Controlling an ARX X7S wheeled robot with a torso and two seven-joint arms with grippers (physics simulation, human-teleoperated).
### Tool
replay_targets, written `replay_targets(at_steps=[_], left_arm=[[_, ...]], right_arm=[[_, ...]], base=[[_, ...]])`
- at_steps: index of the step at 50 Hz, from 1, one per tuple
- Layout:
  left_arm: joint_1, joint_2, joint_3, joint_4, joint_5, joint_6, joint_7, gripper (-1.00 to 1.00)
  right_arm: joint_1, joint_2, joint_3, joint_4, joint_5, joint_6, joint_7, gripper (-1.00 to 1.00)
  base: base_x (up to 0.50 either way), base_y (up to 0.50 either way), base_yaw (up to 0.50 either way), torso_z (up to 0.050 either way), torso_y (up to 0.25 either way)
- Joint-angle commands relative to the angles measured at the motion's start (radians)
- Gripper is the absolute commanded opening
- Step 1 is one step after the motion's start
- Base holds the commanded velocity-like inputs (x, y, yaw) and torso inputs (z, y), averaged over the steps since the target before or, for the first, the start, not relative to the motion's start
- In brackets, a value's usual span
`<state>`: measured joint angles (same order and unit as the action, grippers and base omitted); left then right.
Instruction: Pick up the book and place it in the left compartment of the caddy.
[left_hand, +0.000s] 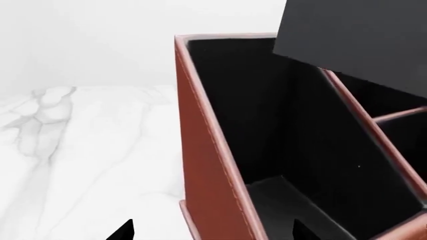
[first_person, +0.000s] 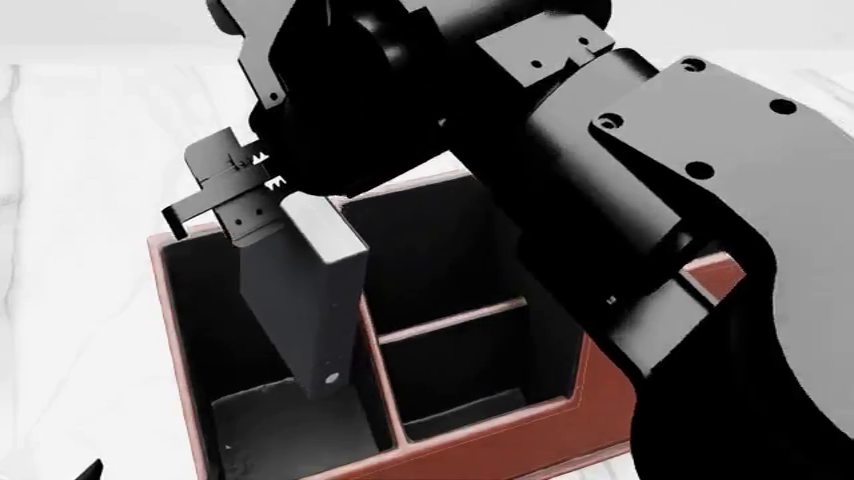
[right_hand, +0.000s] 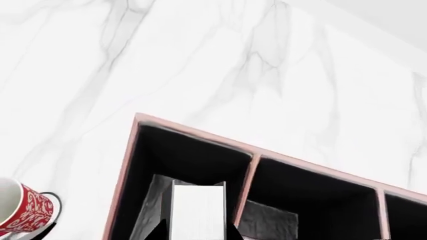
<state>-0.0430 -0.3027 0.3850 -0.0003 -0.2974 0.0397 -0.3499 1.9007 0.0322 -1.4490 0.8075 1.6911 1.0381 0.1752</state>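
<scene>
A: Head view: what takes up most of it?

B: The right arm (first_person: 641, 200), black, reaching across from the right. Under it sits the caddy (first_person: 561, 440) on the marble table (first_person: 80, 150).

A: And the book?

B: The book (first_person: 304, 300) hangs nearly upright, tilted a little, in the right gripper (first_person: 274, 205). Its lower end is still above the left compartment (first_person: 287, 430), the long bay beside the one split by a crossbar.

A: How do the jaws stand?

B: Clamped on the book's upper end, one finger (first_person: 220, 195) against its face. In the right wrist view the white page edges sit squarely between both fingers, with no gap.

A: The left gripper?

B: Only two dark tips (left_hand: 123, 231) show in the left wrist view, set well apart, touching nothing, straddling the caddy's outer wall.

A: Anything smaller?

B: A red mug (right_hand: 23, 210), beside the caddy.
</scene>
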Motion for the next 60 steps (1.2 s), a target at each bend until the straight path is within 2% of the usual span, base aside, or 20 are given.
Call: replay_targets(at_steps=[1, 11, 48, 60], left_arm=[[0.002, 0.019, -0.019, 0.004, 0.017, -0.002, 0.025, 1.00], [0.003, 0.016, -0.014, 0.009, 0.016, -0.002, 0.024, 1.00], [0.009, 0.007, 0.009, 0.015, 0.015, 0.000, 0.022, 1.00], [0.011, 0.004, 0.014, 0.020, 0.014, 0.002, 0.021, 1.00]], right_arm=[[-0.036, -0.032, -0.082, -0.018, -0.018, -0.123, -0.082, -1.00], [-0.089, -0.032, -0.133, -0.034, -0.015, -0.196, -0.096, -1.00], [-0.303, -0.032, -0.117, -0.046, -0.206, -0.380, -0.173, -1.00], [-0.381, -0.032, -0.112, -0.060, -0.349, -0.409, -0.174, -1.00]], base=[[0.00, 0.00, 0.00, 0.000, 0.000], [0.00, 0.00, 0.00, 0.000, 0.001], [0.00, 0.00, 0.00, 0.000, 0.001], [0.00, 0.00, 0.00, 0.000, 0.001]])
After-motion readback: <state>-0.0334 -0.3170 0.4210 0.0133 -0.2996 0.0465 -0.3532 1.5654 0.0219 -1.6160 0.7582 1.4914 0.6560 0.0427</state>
